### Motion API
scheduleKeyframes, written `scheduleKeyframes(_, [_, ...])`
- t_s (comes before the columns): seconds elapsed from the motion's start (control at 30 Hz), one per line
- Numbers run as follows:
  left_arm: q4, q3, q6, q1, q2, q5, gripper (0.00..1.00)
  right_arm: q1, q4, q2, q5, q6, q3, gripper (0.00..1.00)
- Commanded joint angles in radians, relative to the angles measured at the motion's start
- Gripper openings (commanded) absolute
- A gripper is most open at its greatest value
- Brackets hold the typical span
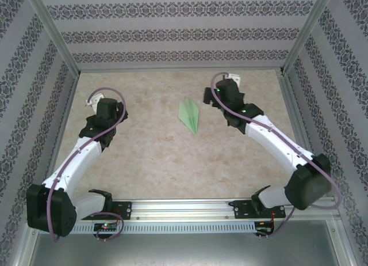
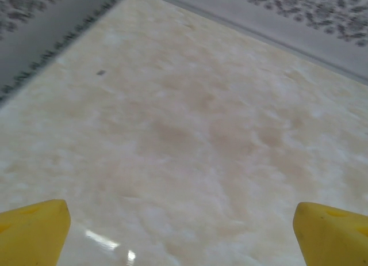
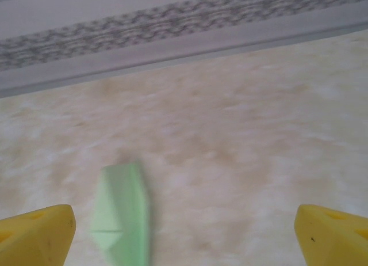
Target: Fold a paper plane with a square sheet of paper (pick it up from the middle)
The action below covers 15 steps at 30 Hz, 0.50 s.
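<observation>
Though hard to miss anyway, starting with the biggest bit: wide beige marble-look tabletop [image 1: 167,162], boxed in on three sides by grey-and-white patterned wall panels [image 1: 172,33] on silver metal posts. Silver slotted mounting rail [image 1: 190,208] along the near edge, with both arm bases bolted to it.

Next, the white-and-black left arm [image 1: 75,162], reaching up the left side of the table with a purple cable looped over it. Same deal with the white-and-black right arm [image 1: 276,142] on the other side, bent in toward the far middle.

Left gripper [image 2: 181,231] hanging over bare tabletop, yellow fingertips [image 2: 34,234] spread right out to the two bottom corners of the wrist view, nothing between them. Right gripper [image 3: 184,234] spread wide too, yellow pads [image 3: 330,234] way apart at the frame corners, not pinching anything.

Smallest: slim pale green paper plane [image 1: 190,116], a folded dart with a centre crease. From above, looks to be lying on the table between the two arms, just beside the right gripper and well apart from the left one. Sharp point aimed toward the near side and slightly right, wider tail toward the far wall. From the right wrist, shows up as a blurry green shape low in the frame, between the pads and nearer the one at the frame's left edge, touching neither. Can't tell from that blur whether fully flat on the table.
</observation>
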Motion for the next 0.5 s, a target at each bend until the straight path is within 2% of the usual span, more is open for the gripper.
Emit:
scheduleKeyframes(0.0, [0.116, -0.089, 0.107, 0.049, -0.024, -0.134, 1.00, -0.095, 0.080, -0.068, 0.176, -0.132, -0.135, 0.98])
scheduleKeyframes(0.1, [0.318, -0.208, 0.256, 0.059, -0.021, -0.124, 1.00, -0.198, 0.249, -0.124, 0.181, -0.213, -0.295, 0.98])
scheduleKeyframes(0.17, [0.404, -0.260, 0.297, 0.061, -0.013, -0.107, 1.00, -0.242, 0.398, -0.150, 0.168, -0.287, -0.407, 0.98])
scheduleKeyframes(0.3, [0.596, -0.345, 0.363, 0.082, 0.043, 0.009, 1.00, -0.298, 0.777, -0.187, 0.094, -0.399, -0.650, 0.98])
scheduleKeyframes(0.47, [0.858, -0.427, 0.479, 0.106, 0.127, 0.162, 1.00, -0.381, 0.917, -0.115, -0.018, -0.394, -0.717, 0.98])
